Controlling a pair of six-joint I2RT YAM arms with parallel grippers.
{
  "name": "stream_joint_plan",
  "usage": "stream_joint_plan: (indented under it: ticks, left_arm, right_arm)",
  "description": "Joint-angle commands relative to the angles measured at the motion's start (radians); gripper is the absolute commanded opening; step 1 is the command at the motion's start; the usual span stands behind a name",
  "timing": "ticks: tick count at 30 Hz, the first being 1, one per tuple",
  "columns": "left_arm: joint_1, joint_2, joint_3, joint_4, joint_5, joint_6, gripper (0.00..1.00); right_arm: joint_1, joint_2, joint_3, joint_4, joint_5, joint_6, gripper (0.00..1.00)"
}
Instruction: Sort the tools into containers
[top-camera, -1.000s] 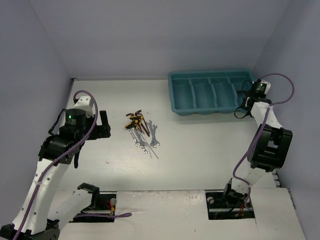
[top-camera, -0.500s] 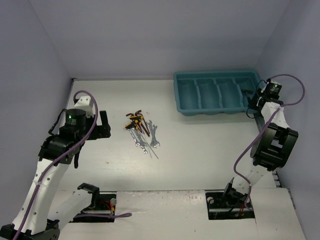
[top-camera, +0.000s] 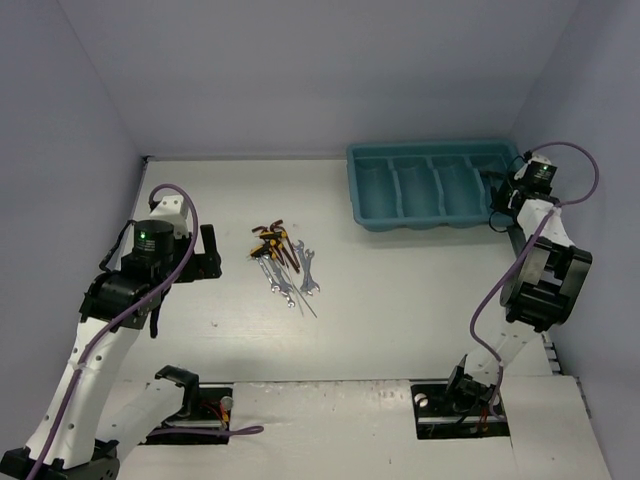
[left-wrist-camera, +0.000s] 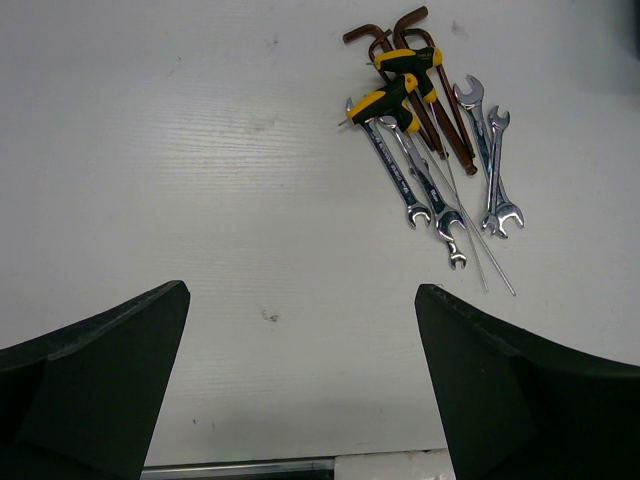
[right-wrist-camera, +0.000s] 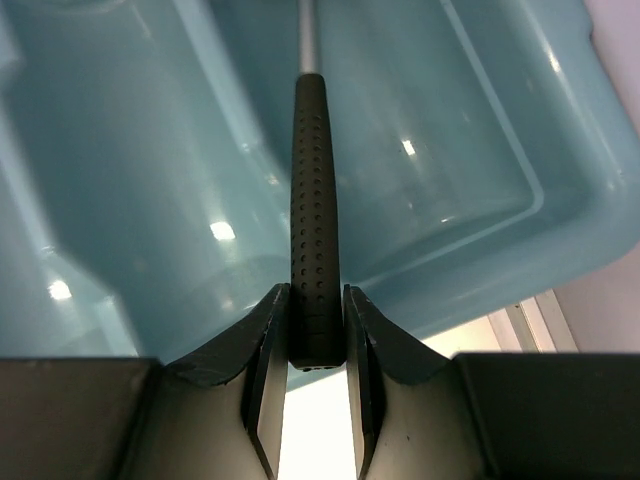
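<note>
The tools (top-camera: 283, 262) lie in one heap on the white table: silver wrenches (left-wrist-camera: 430, 190), reddish hex keys (left-wrist-camera: 445, 110), yellow-and-black handled pieces (left-wrist-camera: 405, 75). My left gripper (top-camera: 207, 250) hangs open and empty to their left, its jaws wide apart in the left wrist view (left-wrist-camera: 300, 295). The teal tray (top-camera: 430, 147) stands at the back right. My right gripper (top-camera: 498, 195) is at the tray's right end. In the right wrist view it (right-wrist-camera: 317, 300) is shut on the black dotted handle of the small hammer-like tool (right-wrist-camera: 312, 180), which reaches out over a tray compartment (right-wrist-camera: 480, 200).
Purple-grey walls close in the table at the back and on both sides. The tray stands close to the right wall. A thin silver rod (left-wrist-camera: 480, 255) lies among the wrenches.
The tray has slid a little to the right, toward the wall, and the right gripper moved right with it, then slightly back. The left arm has barely moved.
</note>
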Motion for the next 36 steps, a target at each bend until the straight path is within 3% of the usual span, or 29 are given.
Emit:
stream_joint_plan:
  ticks: [1,9,14,18,23,27,33,36]
  left_arm:
    - [-0.003,0.001,0.02,0.038,-0.018,0.014,0.95]
    - [-0.003,0.014,0.019,0.04,-0.034,0.025,0.95]
    - [-0.003,0.027,0.025,0.042,-0.044,0.032,0.95]
    - [-0.003,0.032,0.032,0.042,-0.059,0.041,0.95]
    - [-0.003,0.035,0.039,0.039,-0.083,0.049,0.95]
    - [-0.001,0.037,0.039,0.037,-0.09,0.048,0.95]
    - [0.002,0.043,0.04,0.036,-0.087,0.032,0.96]
    - [0.003,0.039,0.038,0.035,-0.078,0.019,0.96]
  right_arm:
    - [-0.009,0.007,0.055,0.066,0.089,-0.015,0.08]
    - [-0.009,-0.05,0.095,0.065,0.292,-0.004,0.35]
    - [0.017,-0.114,0.118,0.063,0.33,-0.031,0.54]
    - [0.09,-0.192,0.113,0.046,0.282,-0.039,0.57]
    - [0.37,-0.288,0.064,0.023,0.216,-0.03,0.59]
    - [0.579,-0.275,0.039,0.022,0.201,0.02,0.59]
    - [0.944,-0.121,0.081,0.022,0.24,0.083,0.56]
    - [1.033,-0.01,0.117,0.025,0.261,0.162,0.54]
